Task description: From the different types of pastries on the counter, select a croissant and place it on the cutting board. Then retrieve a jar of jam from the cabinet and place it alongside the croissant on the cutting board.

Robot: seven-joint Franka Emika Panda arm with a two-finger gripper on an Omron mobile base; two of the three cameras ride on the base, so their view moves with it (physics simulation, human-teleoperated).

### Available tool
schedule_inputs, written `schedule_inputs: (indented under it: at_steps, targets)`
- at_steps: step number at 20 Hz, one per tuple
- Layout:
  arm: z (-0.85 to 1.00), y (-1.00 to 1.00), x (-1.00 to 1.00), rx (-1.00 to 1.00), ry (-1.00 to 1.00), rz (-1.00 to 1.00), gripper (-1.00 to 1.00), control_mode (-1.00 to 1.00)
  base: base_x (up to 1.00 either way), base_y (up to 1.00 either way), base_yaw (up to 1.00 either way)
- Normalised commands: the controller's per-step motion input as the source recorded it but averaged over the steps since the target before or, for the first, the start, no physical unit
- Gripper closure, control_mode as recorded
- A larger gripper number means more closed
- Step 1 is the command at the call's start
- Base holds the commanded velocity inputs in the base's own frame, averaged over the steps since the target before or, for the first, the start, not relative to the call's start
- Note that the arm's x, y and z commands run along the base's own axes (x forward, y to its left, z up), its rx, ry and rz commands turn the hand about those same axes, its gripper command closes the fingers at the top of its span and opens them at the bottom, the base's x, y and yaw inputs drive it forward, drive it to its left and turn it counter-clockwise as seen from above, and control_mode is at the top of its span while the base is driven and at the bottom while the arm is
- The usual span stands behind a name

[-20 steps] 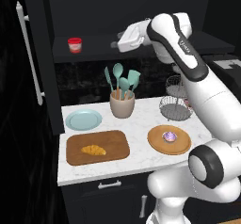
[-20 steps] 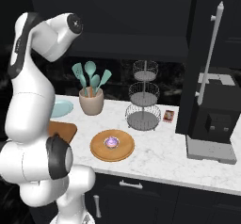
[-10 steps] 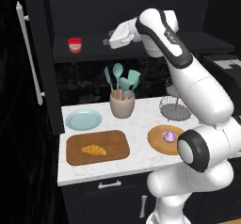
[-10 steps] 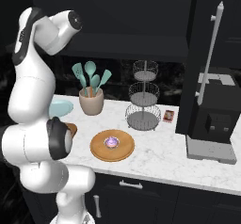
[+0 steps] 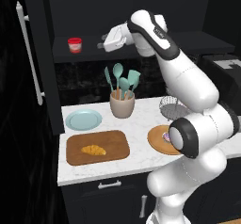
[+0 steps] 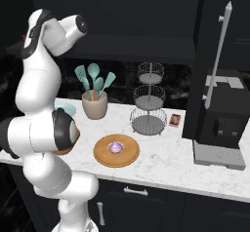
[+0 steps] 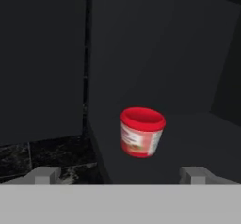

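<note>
We find the croissant [image 5: 93, 149] on the cutting board [image 5: 116, 140]; our end effector [image 5: 101, 44], spread wide and empty, faces the jar of jam [image 7: 141, 132], lined up for approach.

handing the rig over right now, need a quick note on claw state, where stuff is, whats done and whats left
Claw: open, empty, level with the cabinet shelf and pointed at the jam jar, not touching it.
Jam jar: upright on the shelf.
Croissant: on the cutting board. Done.
Cupcake: on the round wooden plate, leave it.
Left: grip the jar and set it on the board beside the croissant.
</note>
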Motion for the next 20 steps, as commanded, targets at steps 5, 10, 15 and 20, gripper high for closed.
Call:
schedule_inputs:
  at_steps: [5,10,15,20]
  targets:
    - [-0.14,0.16,0.11,0.00,0.02,0.09,-1.00,-1.00,0.00,0.00,0.00]
    - [-0.12,0.04,0.34,0.00,0.00,0.20,-1.00,-1.00,0.00,0.00,0.00]
    - [0.00,0.10,0.15,0.00,0.00,0.10,-1.00,-1.00,0.00,0.00,0.00]
    - [0.00,0.22,0.27,0.00,0.00,0.01,-1.00,-1.00,0.00,0.00,0.00]
